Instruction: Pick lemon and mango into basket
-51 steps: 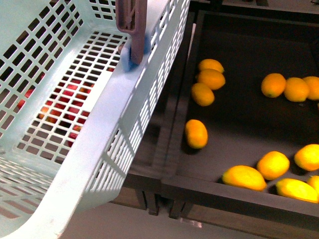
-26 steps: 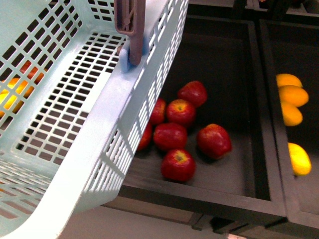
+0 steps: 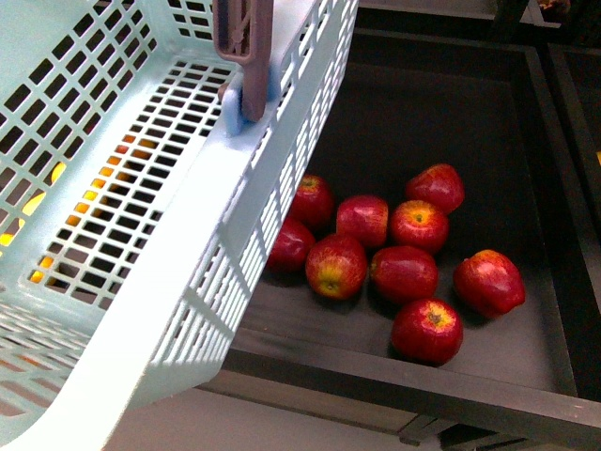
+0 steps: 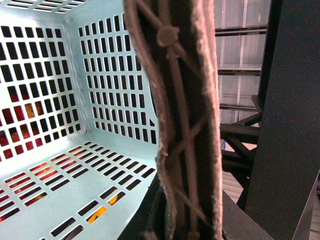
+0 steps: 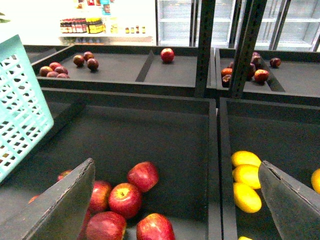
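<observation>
Nine apples lie in a dark bin in the front view. Beside them on the left the basket hangs tilted, its handle rising out of frame. Neither arm shows here. No fruit lies on the part of the basket floor that is visible. Orange and yellow patches glow through its slots from underneath, too broken up to name. No lemon or mango is in plain sight.

In the left wrist view the handle runs close across the lens, with the basket's bare inside behind it. Dark shapes at its foot may be the left gripper, but the jaws cannot be made out, so I cannot tell whether it clamps the handle. The basket looks like light, stiff plastic, and I judge it would swing on that handle.

In the right wrist view the right gripper is spread wide above the apples, with nothing between its fingers. Yellow fruit lies in the next bin, past a divider, well apart from the basket's corner. Whether it is lemon or mango is too small to tell, and one piece is cut off at the frame edge. Either would likely be firm, smooth-skinned and apt to roll. I would take hold across the narrow middle, more gently for a mango, which is heavier and bruises.
</observation>
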